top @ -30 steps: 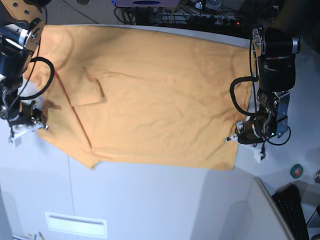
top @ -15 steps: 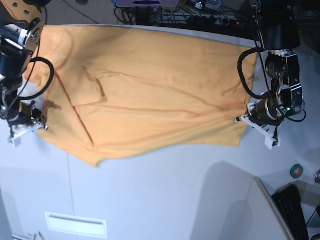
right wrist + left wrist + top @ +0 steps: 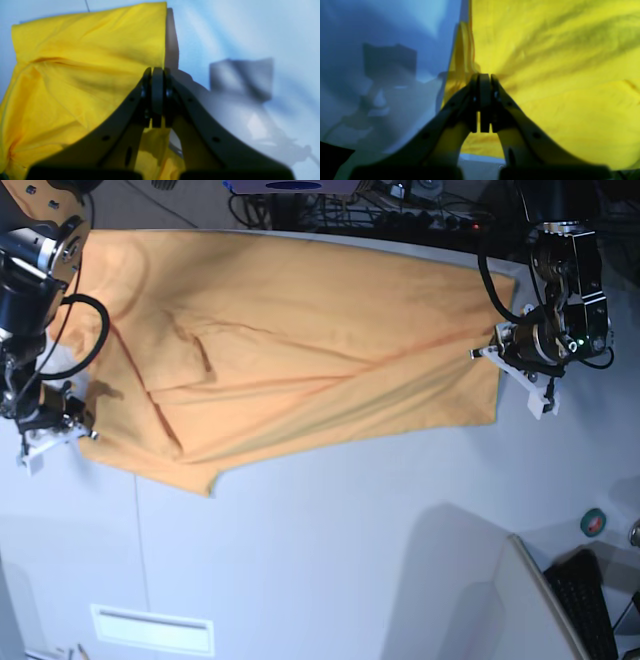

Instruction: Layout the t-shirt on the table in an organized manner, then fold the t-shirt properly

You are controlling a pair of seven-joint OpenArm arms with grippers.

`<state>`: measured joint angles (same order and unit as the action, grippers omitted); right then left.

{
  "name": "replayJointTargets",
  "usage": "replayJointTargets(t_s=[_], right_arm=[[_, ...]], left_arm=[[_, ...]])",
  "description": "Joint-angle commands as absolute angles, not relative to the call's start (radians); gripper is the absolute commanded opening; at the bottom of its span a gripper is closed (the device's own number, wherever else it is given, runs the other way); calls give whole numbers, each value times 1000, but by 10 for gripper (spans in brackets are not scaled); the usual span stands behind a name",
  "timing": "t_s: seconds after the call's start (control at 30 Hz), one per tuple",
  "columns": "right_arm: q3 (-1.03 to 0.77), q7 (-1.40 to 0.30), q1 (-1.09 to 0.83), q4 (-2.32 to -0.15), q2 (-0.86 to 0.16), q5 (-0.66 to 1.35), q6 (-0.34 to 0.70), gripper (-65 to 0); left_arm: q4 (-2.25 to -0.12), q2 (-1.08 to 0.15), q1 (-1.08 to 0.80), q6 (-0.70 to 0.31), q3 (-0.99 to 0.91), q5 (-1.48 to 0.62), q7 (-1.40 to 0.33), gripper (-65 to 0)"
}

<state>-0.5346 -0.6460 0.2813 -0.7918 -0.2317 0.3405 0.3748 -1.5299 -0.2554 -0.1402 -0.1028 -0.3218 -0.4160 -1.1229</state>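
The base view is bright and quite sharp. Both wrist views look soft and blurry, and the near dark jaws are fuzzy. Big grey shadows fall on the pale bench point(image 3: 250, 37) beside them.

Both arms are black, built of blocky cylindrical segments, and a thick black cable loops out beside each forearm. The left gripper point(image 3: 508, 358) carries white finger pieces and a small green light on its wrist housing. The right gripper point(image 3: 62, 425) has the same white pieces. In the wrist views the fingers point(image 3: 520, 125) are dark, curved, with small round holes.
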Motion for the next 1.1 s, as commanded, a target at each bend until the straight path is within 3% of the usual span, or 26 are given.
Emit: replayJointTargets(t_s=[0.0,0.17,0.3,0.47,0.7,0.83,1.07], right_arm=[[-535,-630,303,-809,-251,354,383,-650],[-535,-630,303,-809,-251,354,383,-650],[-535,-630,303,-809,-252,354,383,-650],[-535,-630,306,-809,-252,354,383,-650],[-535,-630,308,-809,-248,354,383,-650],[-535,-630,308,-809,-251,354,383,-650],[-535,-630,308,-809,-252,354,383,-650]], left_arm=[[-1550,-272,-133,-102,-328,-417,-1118,-574],[-1550,-266,-128,-105,-387,-418,-1119,-244],[-1593,-272,-120,-107,-423,-418,-1119,-107],[-1549,-285,-1,-108,-437,-414,-1118,-100],[-1072,-340,283,-110,-311,-418,-1058,-100],[-928,-341,341,-110,-196,-418,-923,-100],[-872,-312,351,-110,-166,-418,-875,-102]])
